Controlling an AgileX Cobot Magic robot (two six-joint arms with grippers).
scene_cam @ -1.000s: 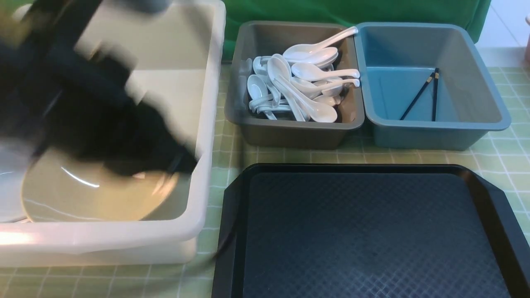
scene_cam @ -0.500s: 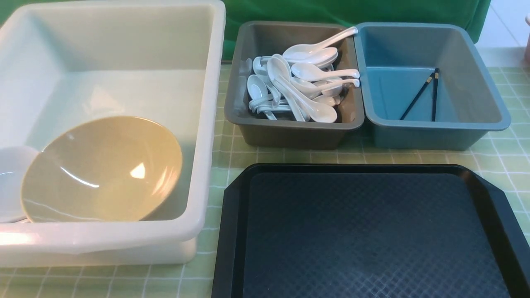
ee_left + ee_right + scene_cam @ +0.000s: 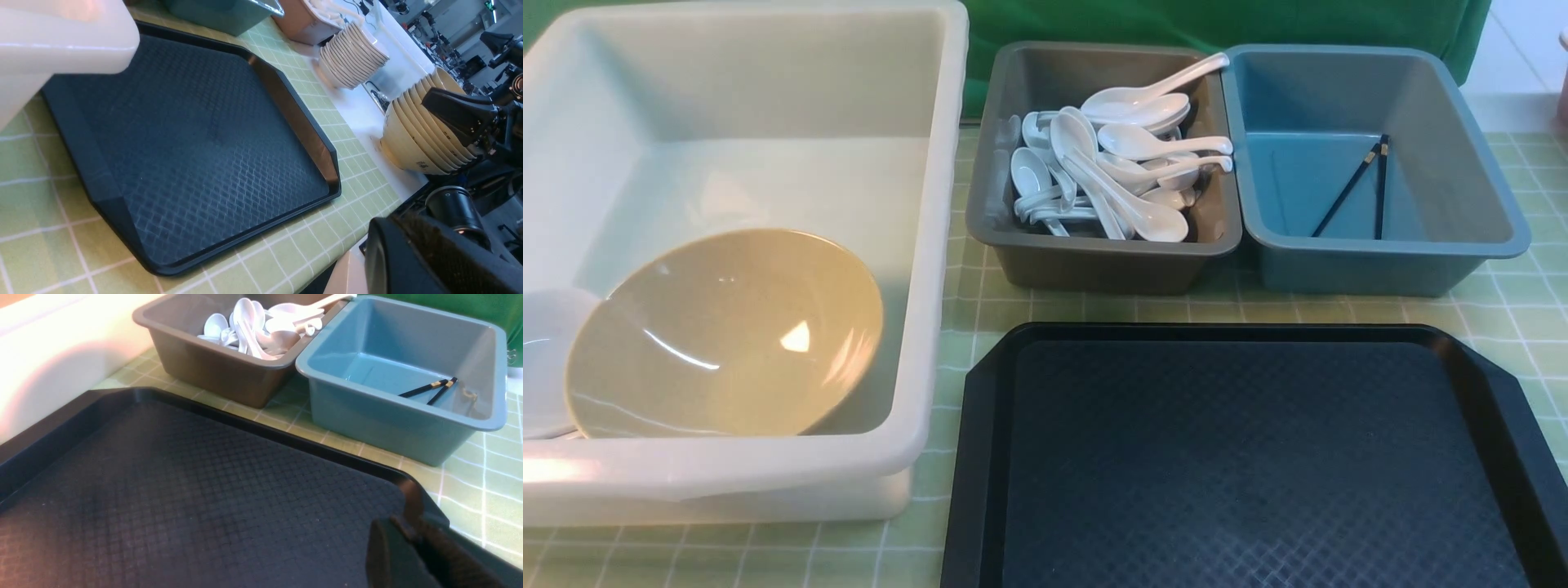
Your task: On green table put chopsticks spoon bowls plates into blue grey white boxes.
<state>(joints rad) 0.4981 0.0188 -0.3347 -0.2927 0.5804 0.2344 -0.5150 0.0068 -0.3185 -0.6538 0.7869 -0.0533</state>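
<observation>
Both grippers sit outside the front view: the left gripper [image 3: 429,261] is closed and empty, and whether the right gripper [image 3: 412,555] is parted I cannot tell. Leftmost, the large white plastic tub [image 3: 931,245] holds the wide glossy tan bowl [image 3: 727,335] and a small white dish [image 3: 543,359]. Next, the dark grey tub [image 3: 1094,261] contains white ceramic spoons [image 3: 1119,163]; the teal blue tub [image 3: 1380,261] holds the black chopsticks [image 3: 1364,188]. With the black textured tray [image 3: 1241,457] bare, sorting looks finished.
</observation>
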